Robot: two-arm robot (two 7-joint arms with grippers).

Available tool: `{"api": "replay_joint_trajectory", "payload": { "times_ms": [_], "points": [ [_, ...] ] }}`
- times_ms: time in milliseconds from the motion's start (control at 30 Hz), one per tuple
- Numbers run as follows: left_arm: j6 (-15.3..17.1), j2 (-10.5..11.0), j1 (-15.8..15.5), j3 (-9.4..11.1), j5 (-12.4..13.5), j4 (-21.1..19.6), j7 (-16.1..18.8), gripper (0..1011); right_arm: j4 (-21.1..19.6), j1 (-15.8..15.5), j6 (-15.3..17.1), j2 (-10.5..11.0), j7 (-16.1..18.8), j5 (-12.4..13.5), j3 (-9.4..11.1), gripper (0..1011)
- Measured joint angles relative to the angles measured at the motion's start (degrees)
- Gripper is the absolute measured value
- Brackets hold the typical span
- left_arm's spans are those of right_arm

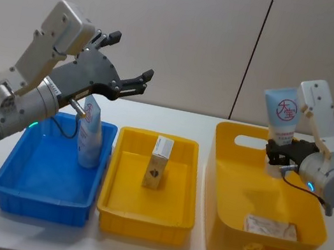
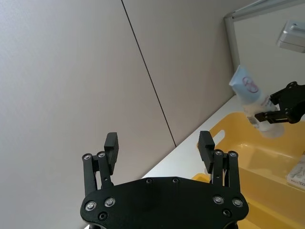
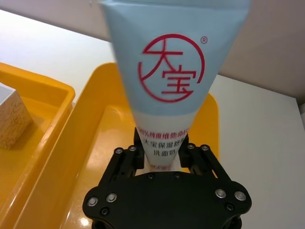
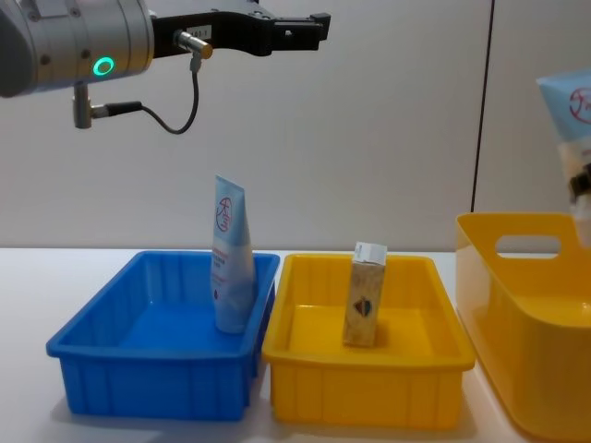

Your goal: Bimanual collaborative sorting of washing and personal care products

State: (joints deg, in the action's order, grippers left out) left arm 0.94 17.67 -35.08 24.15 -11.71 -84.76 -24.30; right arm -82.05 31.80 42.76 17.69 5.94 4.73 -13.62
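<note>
A pale-blue tube (image 3: 173,71) is being held by its cap end between the closed fingers of the right gripper (image 3: 162,160), long axis upright, above the far edge of the deep yellow bin (image 1: 218,238) at the table's right. The left gripper (image 1: 128,61), fingers spread wide and empty, is being held high over the blue tray (image 1: 9,191), where another tube (image 1: 90,134) is standing; a handover would probably be needed.
</note>
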Motion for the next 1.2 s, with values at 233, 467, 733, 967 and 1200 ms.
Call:
{"api": "replay_joint_trajectory", "payload": {
  "times_ms": [233,467,733,967,1200],
  "points": [
    [0.00,0.00,0.00,0.00,0.00,0.00,0.00,1001,0.07,0.14,0.13,0.01,0.02,-0.08,0.04,568],
    [0.00,0.00,0.00,0.00,0.00,0.00,0.00,1001,0.12,0.21,0.23,0.01,0.04,-0.14,0.07,792],
    [0.00,0.00,0.00,0.00,0.00,0.01,0.00,1001,0.16,0.25,0.29,0.01,0.04,-0.19,0.10,990],
    [0.00,0.00,0.00,0.00,0.01,0.01,0.00,1001,0.17,0.29,0.33,0.01,0.04,-0.19,0.10,1002],
    [0.00,0.00,0.00,0.00,0.00,0.00,0.00,1001,0.17,0.30,0.33,0.01,0.04,-0.19,0.10,1002]
  ]
}}
